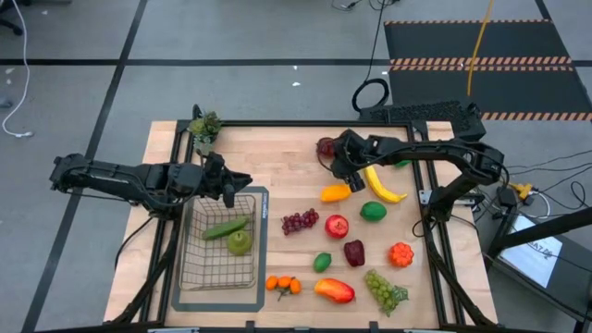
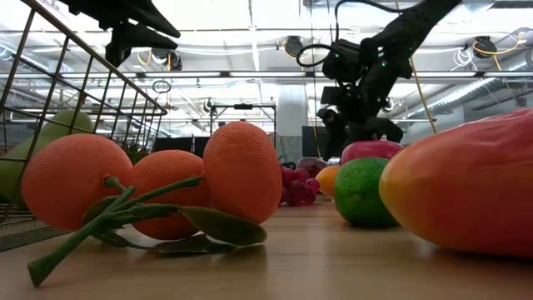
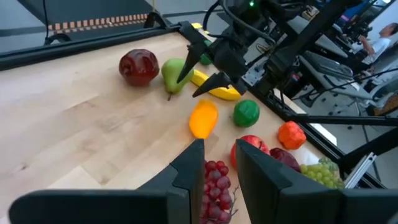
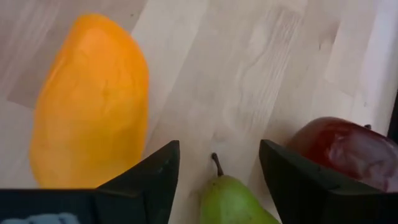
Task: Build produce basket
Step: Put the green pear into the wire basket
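Oranges (image 2: pixel 158 187) on a leafy stem fill the foreground of the low view, lying just outside the basket (image 1: pixel 218 268), at its near right corner.

Basket: wire, on a grey mat (image 1: pixel 260 205), holding a cucumber (image 1: pixel 225 228) and a green apple (image 1: pixel 240 242). All remaining produce (image 1: pixel 351 250) lies loose on the table (image 1: pixel 287 162) to the basket's right.

Left gripper (image 1: pixel 225 185): hovers over the basket's far rim, fingers a little apart, holding nothing.

Right gripper (image 4: pixel 217 171): well to the basket's right at the far side of the table, jaws parted and empty, straddling a green pear (image 4: pixel 233 198). A yellow mango (image 4: pixel 90 102) and a red apple (image 4: pixel 345 152) crowd either side of the pear.

Step in hand, as judged: picking that pear.

Recommendation: descend squarely so each finger clears its neighbour, seat the jaws across the pear's widest part rather than the stem, and close gently; the rounded body may squirt sideways.
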